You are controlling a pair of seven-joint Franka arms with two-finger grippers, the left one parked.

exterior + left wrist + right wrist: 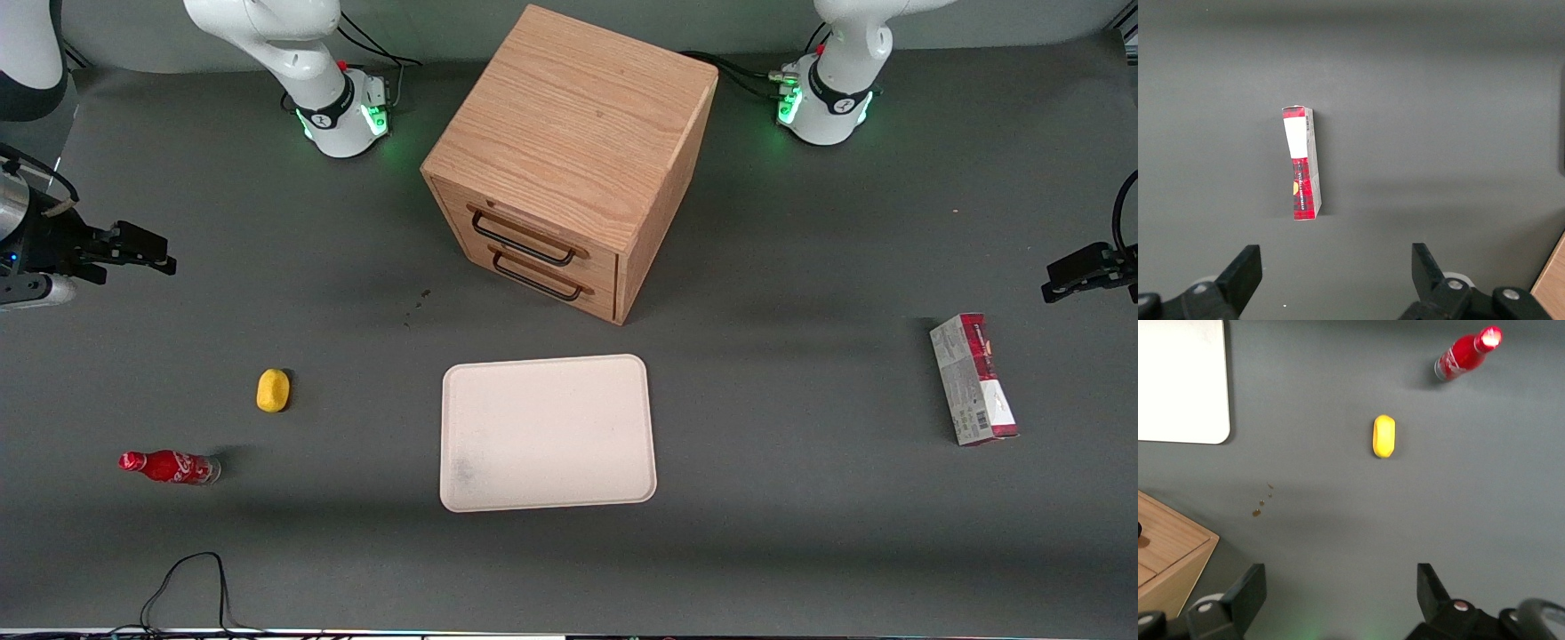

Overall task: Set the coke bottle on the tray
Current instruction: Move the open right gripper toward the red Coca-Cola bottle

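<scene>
Fingers (1245, 593) on the gripper (142, 253) are spread wide with nothing between them, and it hangs up above the table (800, 533) at the working arm's end. The coke bottle (169, 467) is lying on its side on the table near that same end, closer to the front camera than the gripper, with its cap pointing left in the front view. A small yellow lump (273, 390) sits near the bottle, a bit farther from the front camera and well apart from it. The tray (547, 433) lies flat in the middle with nothing on it, just in front of the wooden cabinet (569, 160). Bare table between bottle and tray, with the lump off that line. A carton (973, 380) lies way off toward the parked arm's end.
</scene>
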